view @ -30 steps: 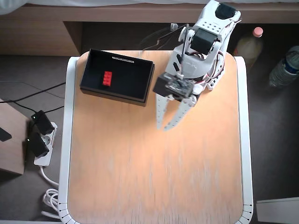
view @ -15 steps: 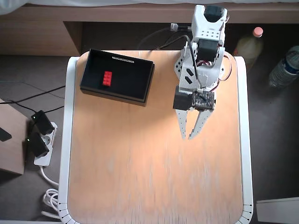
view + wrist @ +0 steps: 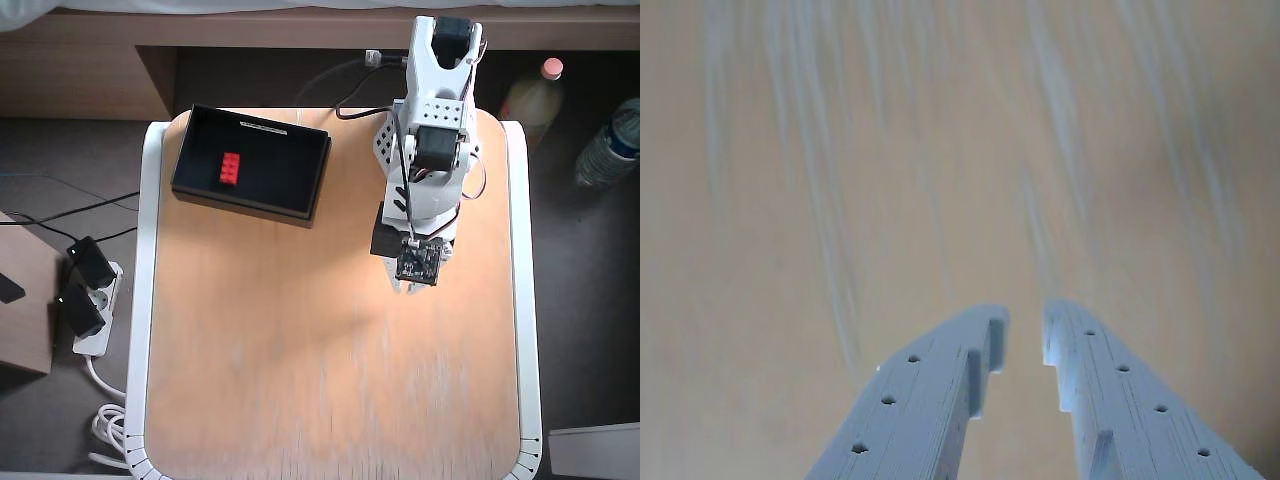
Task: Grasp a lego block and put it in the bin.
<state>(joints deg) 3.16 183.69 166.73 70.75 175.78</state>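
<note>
Red plastic is spotted inside the black tray: the lego block (image 3: 230, 167) is seen lying flat in the left part of the bin (image 3: 305, 172), which sits at the far left corner of the table (image 3: 300, 380) in the overhead view. By the look of things, the placing is judged done, with only a retreat to rest remaining.

For that step to be done well, the gripper (image 3: 1026, 322) should be kept clear of the tray, and the arm (image 3: 430, 150) brought back smoothly over bare wood, with nothing dragged across the surface. No other brick is seen on the tabletop, so no new target is offered.

The arm is seen folded close to its base at the far right of the table, well apart from the bin, with the wrist pointed down and toward the near edge. In the wrist view, two pale fingers (image 3: 930, 400) are shown entering from the bottom edge, tips drawn near each other with only a narrow slit left between them. Nothing is held there; only blurred wood grain is visible past the tips. The pincer is judged all but clenched, and empty.

Bottles and a power strip are noted off the table, out of play.
</note>
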